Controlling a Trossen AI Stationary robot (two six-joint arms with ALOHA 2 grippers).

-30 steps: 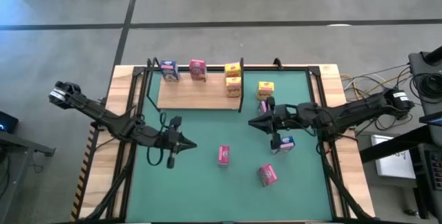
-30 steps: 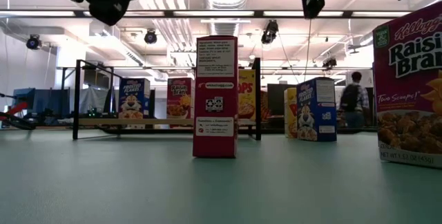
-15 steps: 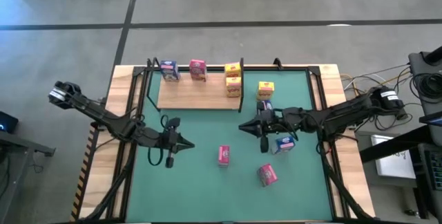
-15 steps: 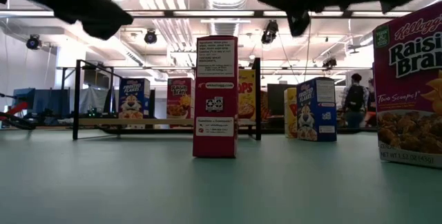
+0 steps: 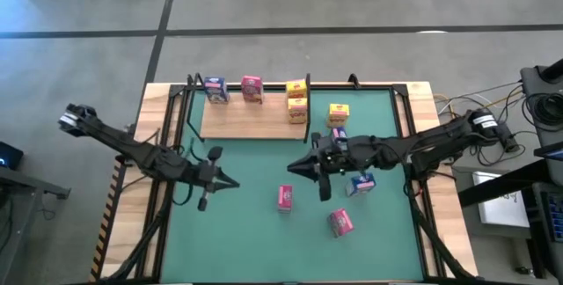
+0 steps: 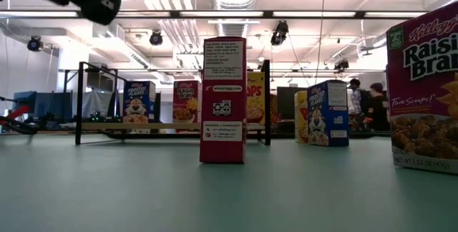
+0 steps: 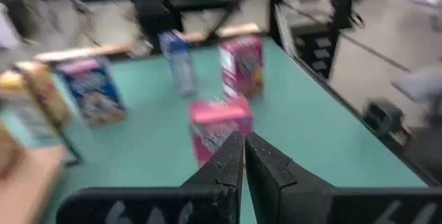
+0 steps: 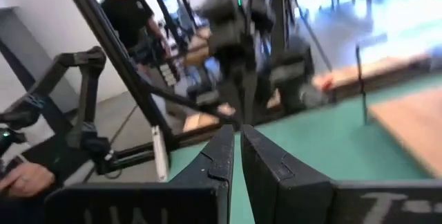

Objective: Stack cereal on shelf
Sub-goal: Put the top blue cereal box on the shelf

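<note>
Pink box (image 5: 284, 197): upright on green mat, nearest grippers; light stiff cardboard, crushable; grip flat sides.
Right gripper (image 5: 294, 170): fingers together, empty, high above and beyond it.
Left gripper (image 5: 230, 184): fingers together, left.
Shelf (image 5: 251, 120): far, four boxes.

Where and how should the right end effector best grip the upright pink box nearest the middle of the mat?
The pink cereal box stands upright and alone on the green mat. Probably best to come from above and close across its narrow faces near the top. The right end effector hovers high above the mat, fingers shut, so it must open first.
</note>
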